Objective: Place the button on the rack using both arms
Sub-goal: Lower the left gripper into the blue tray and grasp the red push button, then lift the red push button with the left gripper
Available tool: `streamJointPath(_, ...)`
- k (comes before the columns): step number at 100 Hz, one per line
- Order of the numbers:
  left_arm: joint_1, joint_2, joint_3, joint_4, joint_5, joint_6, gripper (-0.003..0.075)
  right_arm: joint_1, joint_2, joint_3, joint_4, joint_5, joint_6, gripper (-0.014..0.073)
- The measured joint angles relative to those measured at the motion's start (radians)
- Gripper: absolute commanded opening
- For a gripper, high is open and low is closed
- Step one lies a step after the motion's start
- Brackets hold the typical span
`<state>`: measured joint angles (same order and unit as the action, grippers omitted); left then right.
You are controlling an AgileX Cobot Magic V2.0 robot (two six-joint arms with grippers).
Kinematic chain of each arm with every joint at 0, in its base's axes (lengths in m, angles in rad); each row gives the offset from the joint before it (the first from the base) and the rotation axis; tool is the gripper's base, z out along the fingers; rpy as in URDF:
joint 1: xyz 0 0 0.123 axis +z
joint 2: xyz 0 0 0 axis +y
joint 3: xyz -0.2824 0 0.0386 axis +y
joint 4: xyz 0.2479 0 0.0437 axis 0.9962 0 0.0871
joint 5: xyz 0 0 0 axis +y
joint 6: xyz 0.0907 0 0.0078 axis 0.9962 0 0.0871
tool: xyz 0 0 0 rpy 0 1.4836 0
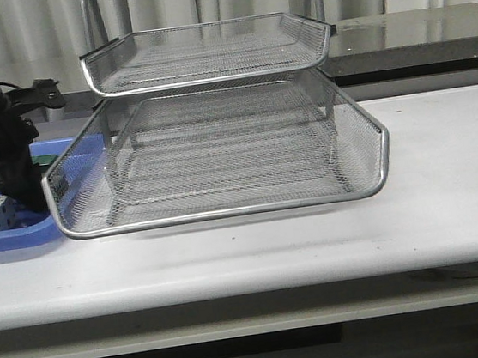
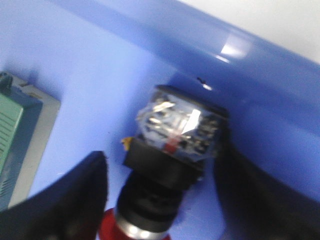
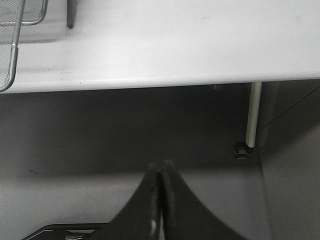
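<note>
Now we work from the left: our left gripper (image 2: 160,200) reaches down into the blue tray (image 1: 21,234), its fingers apart and straddling the button (image 2: 167,165), which lies against the tray wall beside a green block (image 2: 12,135). We judge the grasp not yet closed, so we should centre the black body between the pads before squeezing. The rack (image 1: 218,147) stands mid-table; our right gripper (image 3: 161,205) hangs off the table edge, fingers pressed together on nothing
</note>
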<state>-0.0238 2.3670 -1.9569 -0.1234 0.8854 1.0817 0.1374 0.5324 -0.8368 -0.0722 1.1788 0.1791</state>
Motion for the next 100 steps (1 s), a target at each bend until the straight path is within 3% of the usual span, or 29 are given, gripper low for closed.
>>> streamJointPath(11, -0.002, 0.004, 0.0, 0.002, -0.007, 0.0, 0.0134, 0.0, 0.0, 0.0, 0.0, 0.0, 0.0, -0.0067)
streamJointPath(25, -0.002, 0.004, 0.0, 0.002, -0.009, 0.0, 0.0039, 0.0, 0.0, 0.0, 0.0, 0.0, 0.0, -0.0067)
streamJointPath(70, -0.002, -0.076, 0.0, 0.0, 0.037, 0.002, 0.002, 0.0, 0.0, 0.0, 0.0, 0.0, 0.0, -0.0067)
streamJointPath(100, -0.002, -0.217, -0.002, -0.007, 0.188, 0.002, -0.002, 0.0, 0.0, 0.0, 0.0, 0.0, 0.0, -0.0067)
